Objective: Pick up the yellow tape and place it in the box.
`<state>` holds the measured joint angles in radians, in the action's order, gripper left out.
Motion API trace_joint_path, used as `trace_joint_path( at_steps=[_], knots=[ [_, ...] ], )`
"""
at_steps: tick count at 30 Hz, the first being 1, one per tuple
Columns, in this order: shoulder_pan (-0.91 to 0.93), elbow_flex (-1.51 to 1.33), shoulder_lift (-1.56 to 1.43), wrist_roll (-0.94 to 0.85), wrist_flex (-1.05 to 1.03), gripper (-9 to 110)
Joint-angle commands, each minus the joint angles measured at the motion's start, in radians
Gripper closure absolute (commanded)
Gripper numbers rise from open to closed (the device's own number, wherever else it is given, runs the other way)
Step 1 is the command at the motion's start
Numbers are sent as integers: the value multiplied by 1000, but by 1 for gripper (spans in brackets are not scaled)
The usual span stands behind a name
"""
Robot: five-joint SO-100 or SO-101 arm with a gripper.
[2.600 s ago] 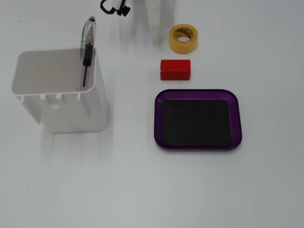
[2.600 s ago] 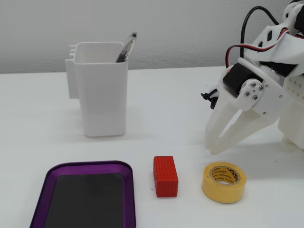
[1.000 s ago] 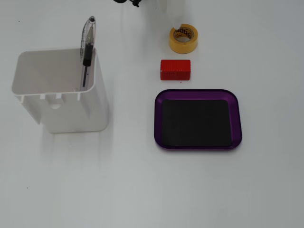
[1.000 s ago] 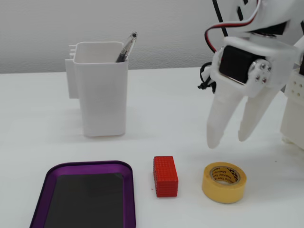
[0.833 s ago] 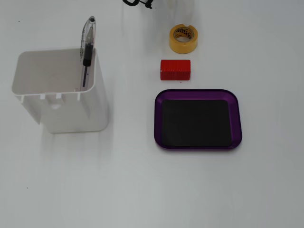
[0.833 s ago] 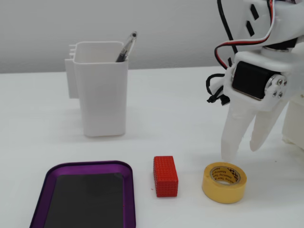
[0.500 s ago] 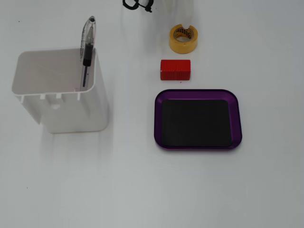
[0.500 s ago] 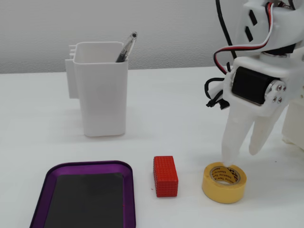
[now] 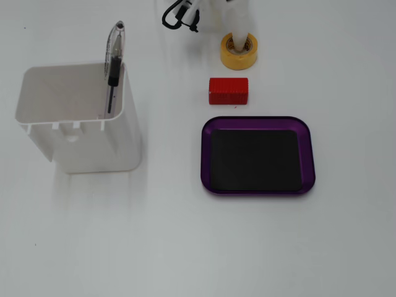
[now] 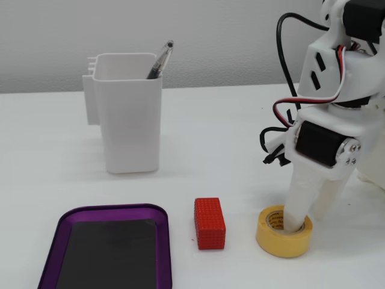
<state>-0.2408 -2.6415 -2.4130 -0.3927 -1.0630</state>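
Tool (image 10: 305,221) straddling the tape's (image 10: 271,236) wall.
One finger (image 10: 297,212) is sitting inside the ring, the other outside, jaws apart; tape resting on the counter (image 10: 210,162).

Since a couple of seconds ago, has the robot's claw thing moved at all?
Yes. The end effector has come down toward the table: one finger now sits inside the yellow tape's core, the other outside, right of the unmoved red block.

Yellow tape (image 10: 284,235): small ring-shaped roll lying flat on the white table, core opening facing up, most of the core hidden; seen likewise in the top-down fixed view (image 9: 239,57). Box (image 10: 54,231): shallow purple rectangular tray, rounded corners, black floor, empty, resting flat (image 9: 257,122), well apart from the tape.
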Motion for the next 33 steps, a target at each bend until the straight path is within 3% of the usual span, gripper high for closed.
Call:
trace_joint_path(
  at_steps=[1,4,14,17,25,33],
  knots=[
    [3,-15,-3,0,41,90],
    [3,-2,-3,5,40,103],
    [3,477,-2,6,12,102],
    [3,611,51,8,117,102],
    [78,828,517,32,311,102],
    [133,1097,920,100,318,102]
  ],
)
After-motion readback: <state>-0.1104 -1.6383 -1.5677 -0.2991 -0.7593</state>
